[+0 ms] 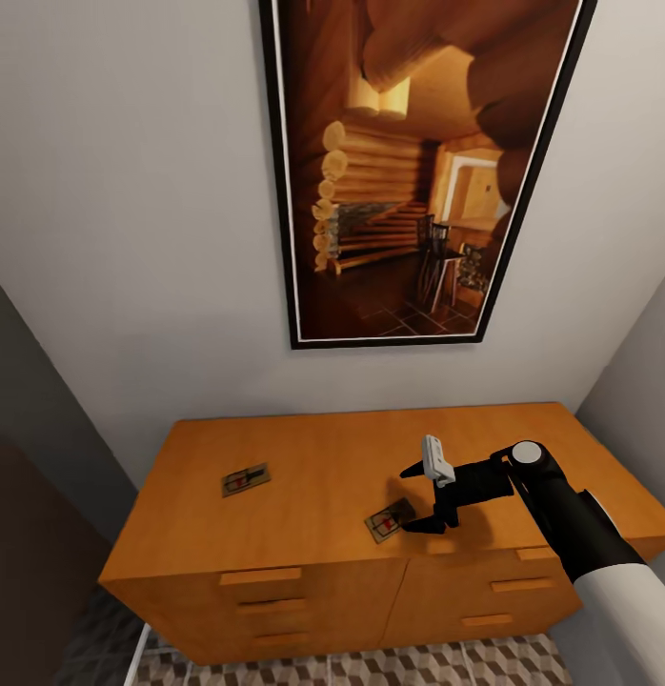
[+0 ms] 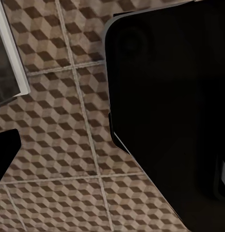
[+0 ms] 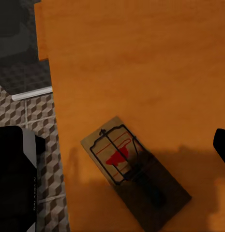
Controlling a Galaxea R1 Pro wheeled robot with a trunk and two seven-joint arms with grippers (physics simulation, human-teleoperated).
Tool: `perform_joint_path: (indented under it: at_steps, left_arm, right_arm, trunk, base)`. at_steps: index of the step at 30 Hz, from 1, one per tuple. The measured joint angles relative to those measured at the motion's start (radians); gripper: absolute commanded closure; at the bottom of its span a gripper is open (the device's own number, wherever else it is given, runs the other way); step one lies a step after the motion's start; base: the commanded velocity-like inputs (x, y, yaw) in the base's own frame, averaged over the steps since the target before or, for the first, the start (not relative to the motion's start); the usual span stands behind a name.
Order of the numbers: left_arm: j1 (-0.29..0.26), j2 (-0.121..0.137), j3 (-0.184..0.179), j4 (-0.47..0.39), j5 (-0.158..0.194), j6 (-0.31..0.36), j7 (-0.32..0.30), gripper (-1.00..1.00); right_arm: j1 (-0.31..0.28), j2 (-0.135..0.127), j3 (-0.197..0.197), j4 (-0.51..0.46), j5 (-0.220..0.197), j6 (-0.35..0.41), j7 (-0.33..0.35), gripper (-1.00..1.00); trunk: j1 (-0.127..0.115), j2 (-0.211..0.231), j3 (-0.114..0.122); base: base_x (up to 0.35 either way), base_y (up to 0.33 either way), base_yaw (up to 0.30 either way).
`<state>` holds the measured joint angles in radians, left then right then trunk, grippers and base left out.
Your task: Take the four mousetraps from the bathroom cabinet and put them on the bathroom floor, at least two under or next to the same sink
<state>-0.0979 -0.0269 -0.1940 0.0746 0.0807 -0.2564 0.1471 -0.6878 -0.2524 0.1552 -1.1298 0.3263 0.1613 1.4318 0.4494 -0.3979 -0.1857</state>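
Head view: the cabinet (image 1: 304, 495) stands against a pale wall under a tall framed picture of a log interior (image 1: 418, 162). Two mousetraps lie on its orange-brown top. One mousetrap (image 1: 246, 479) sits left of centre, well apart from the other. The second mousetrap (image 1: 390, 521) lies near the front edge, above the gap between the two drawer columns. The right hand (image 1: 424, 495) hangs over the top just beside this second trap, its dark fingers spread wide, one above and one at the trap's far corner; whether that finger touches the board I cannot tell. Nothing is held. The patterned bathroom floor (image 1: 447, 665) shows below the drawers.

Left wrist view: cube-printed floor tiles (image 2: 64, 125) with pale grout lines, a large black body of the robot (image 2: 170, 111) over them. A dark tip (image 2: 5, 154) shows at the edge; the left hand's opening cannot be judged.

Right wrist view: looking down on the cabinet top (image 3: 141, 63). The near mousetrap (image 3: 134, 169) lies flat, red mark and wire bar up, partly in shadow. One dark fingertip (image 3: 221, 145) shows at the frame edge, clear of the trap.
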Motion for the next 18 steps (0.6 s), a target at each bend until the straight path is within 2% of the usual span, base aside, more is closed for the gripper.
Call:
perform_joint_path:
  at_steps: [18]
  left_arm:
    - [0.000, 0.000, 0.000, 0.001, 0.000, 0.000, 0.000, -1.00]
  right_arm:
    - [0.000, 0.000, 0.000, 0.000, 0.000, 0.000, -0.001, -1.00]
  trunk:
    - [0.000, 0.000, 0.000]
  base:
    - [0.000, 0.022, 0.000]
